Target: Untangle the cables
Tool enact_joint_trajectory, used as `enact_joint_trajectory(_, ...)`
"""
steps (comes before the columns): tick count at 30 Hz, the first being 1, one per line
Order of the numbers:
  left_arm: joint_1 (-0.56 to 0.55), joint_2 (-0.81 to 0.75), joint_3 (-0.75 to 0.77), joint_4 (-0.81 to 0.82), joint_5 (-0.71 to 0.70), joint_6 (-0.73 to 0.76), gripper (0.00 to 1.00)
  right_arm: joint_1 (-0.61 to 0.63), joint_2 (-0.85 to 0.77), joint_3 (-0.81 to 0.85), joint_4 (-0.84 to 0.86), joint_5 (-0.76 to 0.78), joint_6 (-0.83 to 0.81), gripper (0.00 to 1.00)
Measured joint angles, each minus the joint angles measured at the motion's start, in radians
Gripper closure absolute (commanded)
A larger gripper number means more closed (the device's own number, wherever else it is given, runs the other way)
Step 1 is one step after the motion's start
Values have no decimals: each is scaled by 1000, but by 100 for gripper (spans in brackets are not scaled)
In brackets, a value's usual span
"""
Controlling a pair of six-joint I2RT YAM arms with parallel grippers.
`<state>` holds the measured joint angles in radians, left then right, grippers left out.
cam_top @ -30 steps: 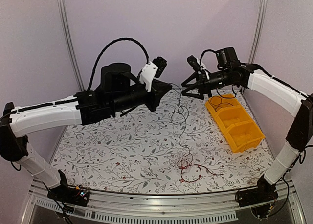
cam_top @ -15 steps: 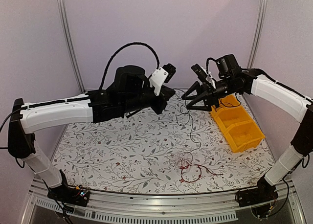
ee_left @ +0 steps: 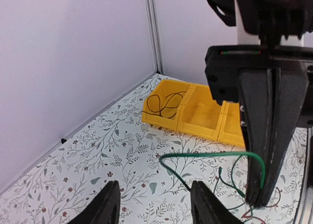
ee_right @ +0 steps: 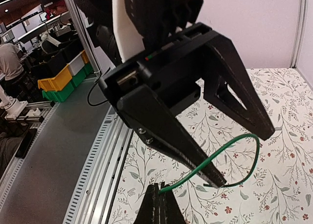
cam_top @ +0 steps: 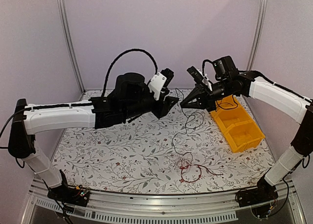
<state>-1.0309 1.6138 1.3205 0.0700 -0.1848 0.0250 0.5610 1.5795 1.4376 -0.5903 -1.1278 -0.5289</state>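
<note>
A thin green cable (ee_left: 210, 155) loops in the air above the flowered table. My right gripper (ee_right: 159, 204) is shut on its end, and the cable (ee_right: 222, 155) crosses the tip of one left finger (ee_right: 195, 155). My left gripper (ee_left: 154, 204) is open with nothing gripped, and the cable droops just beyond its fingers. From above, the left gripper (cam_top: 171, 105) and right gripper (cam_top: 185, 104) nearly meet tip to tip at the back middle. The cable (cam_top: 182, 131) trails down to a red and dark tangle of cables (cam_top: 190, 169) near the front.
A yellow bin (cam_top: 243, 136) with three compartments lies at the right, and a black cable (cam_top: 225, 105) is coiled in its far compartment. In the left wrist view the bin (ee_left: 200, 117) sits by the back wall. The table's metal rail (ee_right: 105, 160) runs along the near edge.
My left gripper has opened and let go of the cable. My right gripper has shut on the cable's end. Both grippers have drawn closer together.
</note>
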Motion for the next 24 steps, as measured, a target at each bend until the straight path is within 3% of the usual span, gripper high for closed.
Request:
enact_joint_trajectory(8, -1, -6, -267, 122, 27, -64, 46, 0, 0, -12, 14, 11, 16, 100)
enact_joint_trajectory(15, -9, -22, -336, 279, 77, -153, 47, 0, -3, -30, 38, 59, 20, 100)
enact_joint_trajectory(19, -27, -56, -416, 384, 163, -198, 41, 0, -4, -46, 60, 108, 35, 100)
enact_joint_trajectory(24, -47, -26, -380, 428, 236, -250, 38, 0, -5, -55, 84, 153, 54, 100)
